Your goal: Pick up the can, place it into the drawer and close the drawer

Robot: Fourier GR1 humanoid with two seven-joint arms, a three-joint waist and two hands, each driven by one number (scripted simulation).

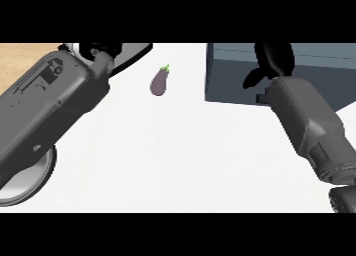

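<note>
From the head view, I use the dark grey drawer box (314, 70) as my landmark. My right hand (273, 60) is up over the top of the box, with my grey arm coming in from below it. The black fingers point down and look curled close together, but I cannot tell if they hold anything. I think the hand is there to drop the can in or push the drawer shut.

I cannot see the can anywhere; it may be inside the box or hidden by my hand.

Left of the box lies a small purple eggplant (160, 82), on its own. Further left, my left hand (100, 50) sits at the top edge, and I cannot tell its fingers. A round grey plate (26, 187) peeks out under that arm.
</note>
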